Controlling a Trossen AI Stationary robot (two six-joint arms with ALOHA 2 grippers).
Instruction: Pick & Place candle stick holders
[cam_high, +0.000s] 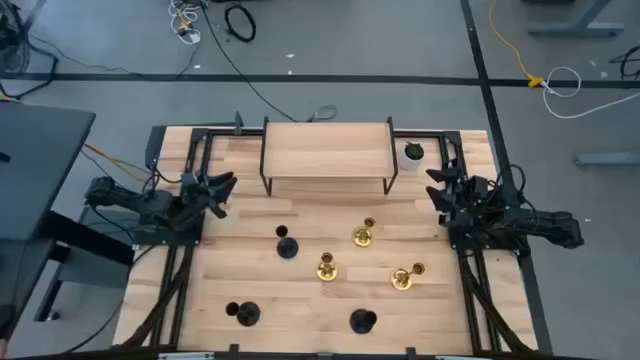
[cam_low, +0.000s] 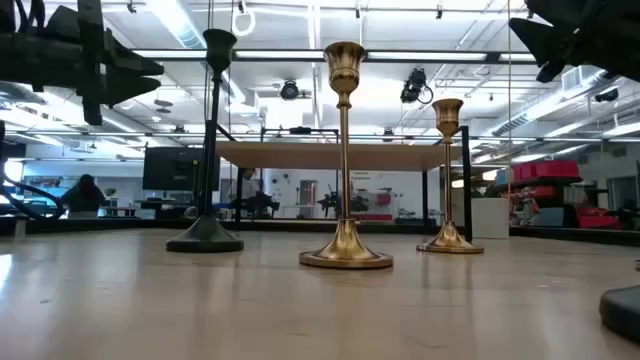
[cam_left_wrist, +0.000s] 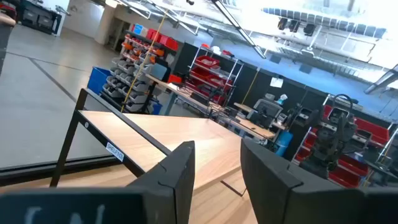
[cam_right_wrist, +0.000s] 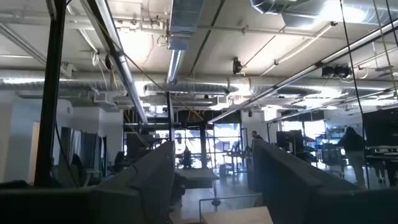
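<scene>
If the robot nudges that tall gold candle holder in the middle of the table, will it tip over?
Probably, if pushed high: the middle gold holder is tall with a thin stem over a small round base. Its shiny metal looks stiff and possibly slippery. Once tipped, it would likely roll in an arc.

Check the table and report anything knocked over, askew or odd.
Nothing stands out. The three gold holders and three black holders all appear upright, scattered before the wooden shelf; both grippers wait empty at the table's sides.
</scene>
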